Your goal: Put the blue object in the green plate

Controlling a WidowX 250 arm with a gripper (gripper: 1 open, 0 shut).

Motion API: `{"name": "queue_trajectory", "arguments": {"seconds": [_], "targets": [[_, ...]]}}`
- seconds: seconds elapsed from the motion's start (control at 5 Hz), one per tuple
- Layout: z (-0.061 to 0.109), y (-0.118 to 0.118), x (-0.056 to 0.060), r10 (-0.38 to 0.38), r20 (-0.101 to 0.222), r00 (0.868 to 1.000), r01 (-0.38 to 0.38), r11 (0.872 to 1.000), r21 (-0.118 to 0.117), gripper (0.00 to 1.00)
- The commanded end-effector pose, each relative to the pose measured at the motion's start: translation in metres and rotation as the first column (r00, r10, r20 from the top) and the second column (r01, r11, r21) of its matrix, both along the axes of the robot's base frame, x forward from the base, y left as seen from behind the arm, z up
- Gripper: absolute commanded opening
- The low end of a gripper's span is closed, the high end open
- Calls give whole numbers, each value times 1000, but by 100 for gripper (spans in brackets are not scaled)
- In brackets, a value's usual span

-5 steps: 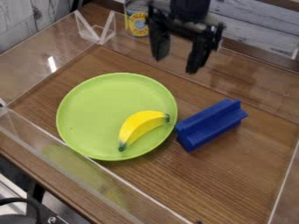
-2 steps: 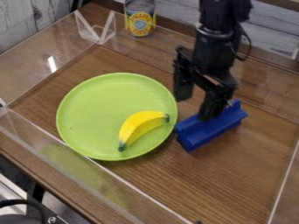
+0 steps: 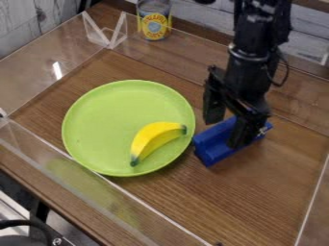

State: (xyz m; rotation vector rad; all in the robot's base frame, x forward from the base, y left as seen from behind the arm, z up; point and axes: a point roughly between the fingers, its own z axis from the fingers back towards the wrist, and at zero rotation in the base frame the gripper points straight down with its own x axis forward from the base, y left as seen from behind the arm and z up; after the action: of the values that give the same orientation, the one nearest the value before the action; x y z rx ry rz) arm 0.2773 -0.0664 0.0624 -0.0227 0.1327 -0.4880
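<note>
The deep-blue elongated block (image 3: 218, 146) lies on the wooden table just right of the lime-green plate (image 3: 103, 120), close to its rim. A yellow banana (image 3: 157, 139) lies in the plate's right part. My black gripper (image 3: 237, 117) hangs straight down over the block's far end, fingers apart on either side of it, low at the block. The far half of the block is hidden behind the fingers. I cannot see the fingers pressing on it.
A clear plastic wall (image 3: 38, 53) surrounds the table, with a low front edge (image 3: 77, 183). A yellow-labelled can (image 3: 154, 21) stands at the back, next to a clear triangular stand (image 3: 106, 31).
My gripper has come from the back of the table, forward, right and down, until it stands over the blue block's far end. The block, plate and banana have not moved.
</note>
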Motion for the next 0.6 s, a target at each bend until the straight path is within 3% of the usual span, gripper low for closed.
{"name": "queue_trajectory", "arguments": {"seconds": [0.0,0.4], "targets": [[3,-4,5,-11,38,999,12,1000,-4,100],[-7,-5,6,-14,44,999,14,1000,-4,100]]}}
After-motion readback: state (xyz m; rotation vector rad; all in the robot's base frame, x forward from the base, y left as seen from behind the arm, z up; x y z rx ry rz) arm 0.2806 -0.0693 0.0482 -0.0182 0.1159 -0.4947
